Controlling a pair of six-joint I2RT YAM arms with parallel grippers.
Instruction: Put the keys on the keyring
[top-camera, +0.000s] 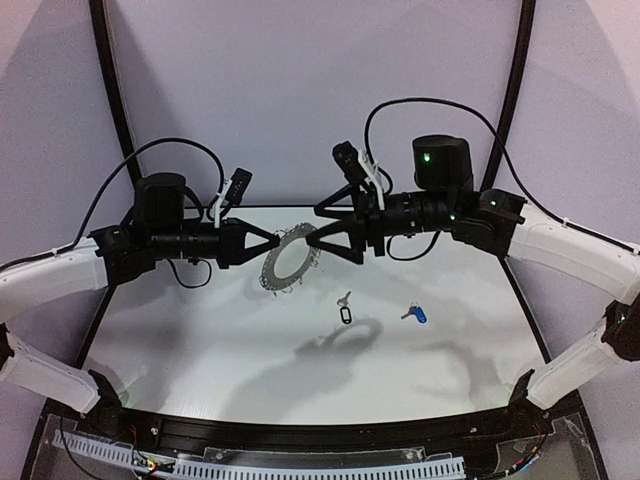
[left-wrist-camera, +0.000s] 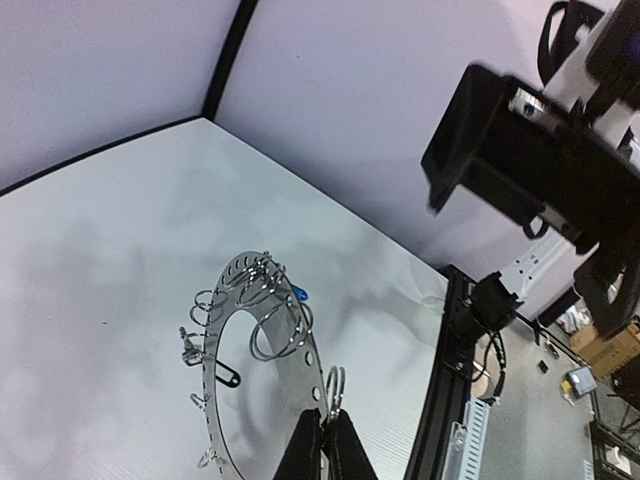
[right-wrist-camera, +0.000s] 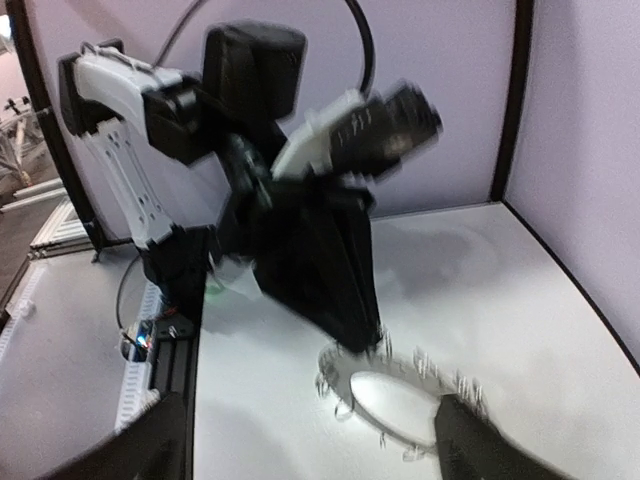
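I judge the keyring (left-wrist-camera: 240, 270) stiff, light and slick, so my left gripper (left-wrist-camera: 327, 420) pinches its rim while my right gripper (right-wrist-camera: 312, 425) hangs open.

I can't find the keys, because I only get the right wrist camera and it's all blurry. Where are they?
Observer: Both lie on the table in the top view: the black-tag key and, to its right, the blue-tag key.
Operator: Is the ring lying down there too?
Observer: No. The keyring hangs above the table; its shadow falls on the table close to the keys.
Operator: What holds it up?
Observer: The left gripper. The left wrist view shows its fingers shut on the ring's rim.
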